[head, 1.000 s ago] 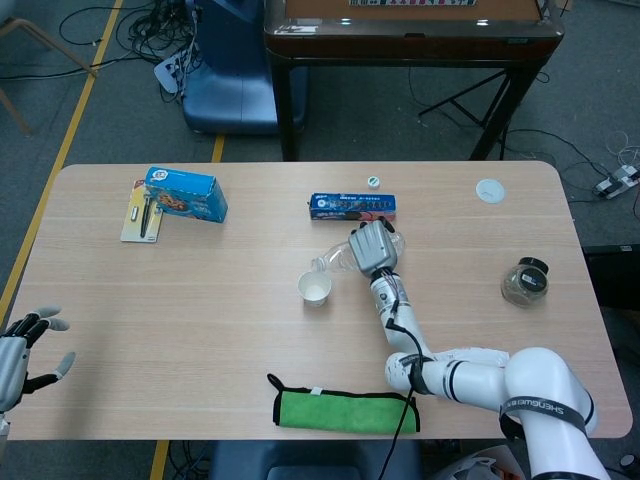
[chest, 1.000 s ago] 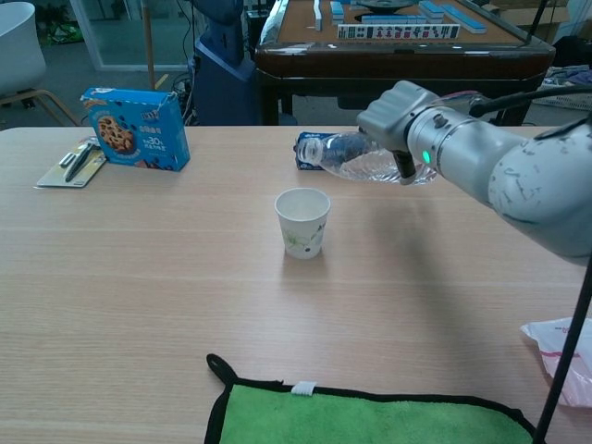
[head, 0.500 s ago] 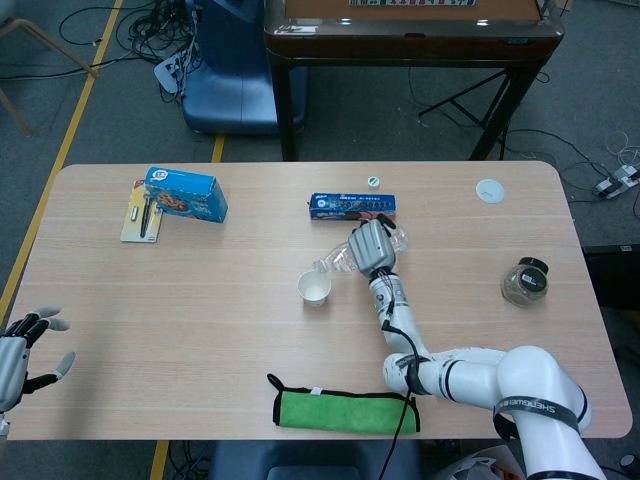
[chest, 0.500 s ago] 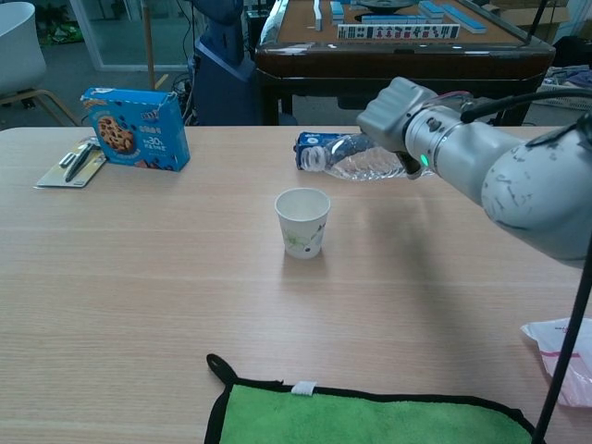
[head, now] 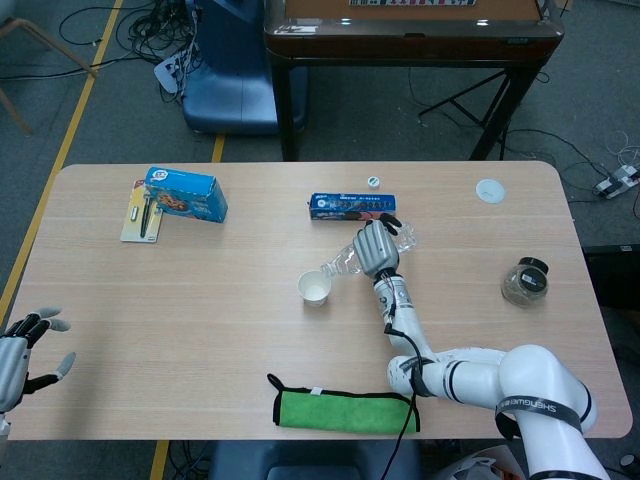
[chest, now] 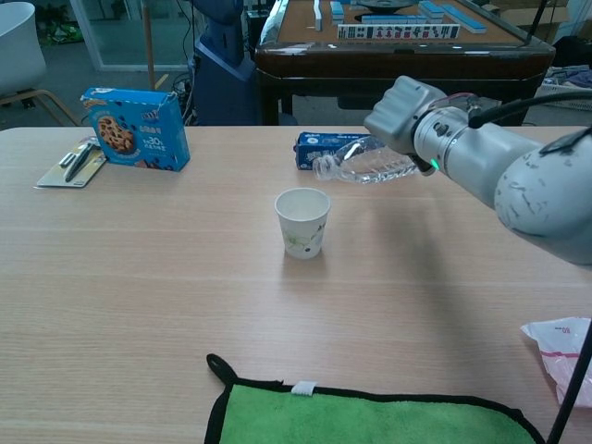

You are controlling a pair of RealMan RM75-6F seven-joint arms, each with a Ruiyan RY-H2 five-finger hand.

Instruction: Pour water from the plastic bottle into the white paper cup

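Observation:
A white paper cup (head: 315,289) (chest: 302,221) stands upright near the middle of the table. My right hand (head: 375,247) (chest: 404,115) grips a clear plastic bottle (head: 352,260) (chest: 363,166) that lies tilted almost flat, its open neck pointing left and slightly down, just up and right of the cup's rim. No stream of water shows. My left hand (head: 22,345) hovers open at the table's near left edge, holding nothing.
A blue flat box (head: 352,207) lies behind the bottle. A blue cookie box (head: 185,193) and a carded pen (head: 142,212) sit far left. A green cloth (head: 343,409) lies at the front edge. A dark jar (head: 524,281), a white lid (head: 490,190) and a small cap (head: 372,182) sit to the right and rear.
My right hand has shifted slightly right and back with the bottle, and the neck now dips lower toward the cup. The left hand has not moved.

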